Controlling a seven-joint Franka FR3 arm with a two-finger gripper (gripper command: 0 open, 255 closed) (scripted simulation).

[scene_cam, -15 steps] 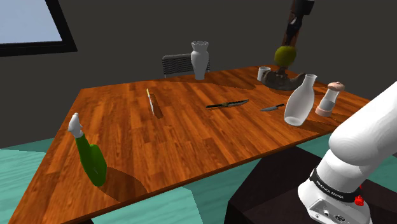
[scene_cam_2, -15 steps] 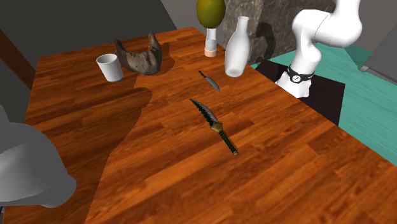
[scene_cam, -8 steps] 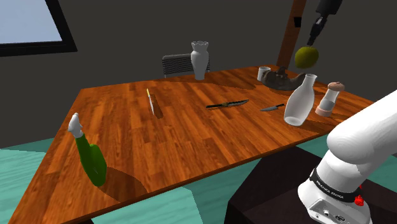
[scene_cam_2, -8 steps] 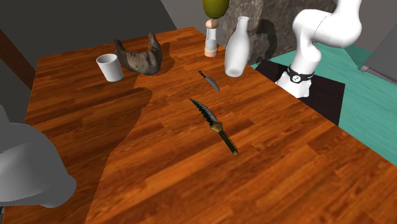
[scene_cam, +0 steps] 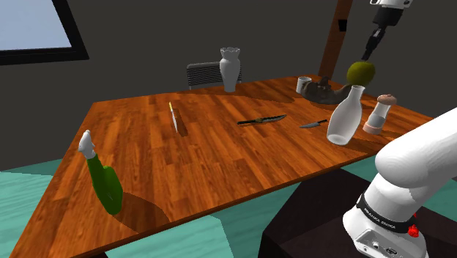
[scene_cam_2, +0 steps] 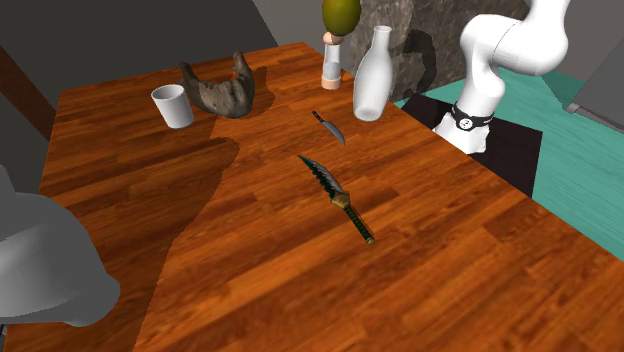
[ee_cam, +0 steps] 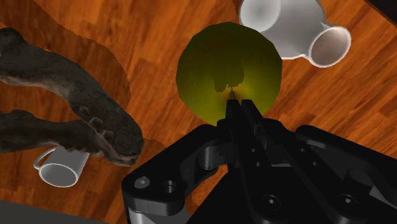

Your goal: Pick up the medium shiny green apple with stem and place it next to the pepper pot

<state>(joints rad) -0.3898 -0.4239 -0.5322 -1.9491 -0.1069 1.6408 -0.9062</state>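
Fingers (ee_cam: 236,121) together, clamped on the top of the yellow-green apple (scene_cam: 359,72) at its stem. The apple hangs under them in the air, off the desk (scene_cam: 212,154).

Shoulder view: the apple is over the desk's far right corner, just above the neck of the white bottle (scene_cam: 346,115). The pepper pot (scene_cam: 381,113) stands near the right edge beside the bottle, apart from the apple.

Second exterior view: the apple (scene_cam_2: 341,14) is at the top, directly over the pepper pot (scene_cam_2: 331,62). The white bottle (scene_cam_2: 372,72) stands upright beside the pot near the desk edge.

Wrist view: the apple (ee_cam: 229,70) hangs over desk wood between the driftwood (ee_cam: 76,111) and the white bottle (ee_cam: 286,25). The white mug (ee_cam: 62,168) sits by the driftwood.

Also on the desk, shoulder view:
- white mug (scene_cam: 303,84) and driftwood (scene_cam: 326,92) at the far edge
- small knife (scene_cam: 313,124) and dagger (scene_cam: 261,119) lying flat mid-desk
- green bottle (scene_cam: 105,182) upright near the near left corner
- white vase (scene_cam: 230,69) at the far edge

White arm (scene_cam: 410,183) at lower right.
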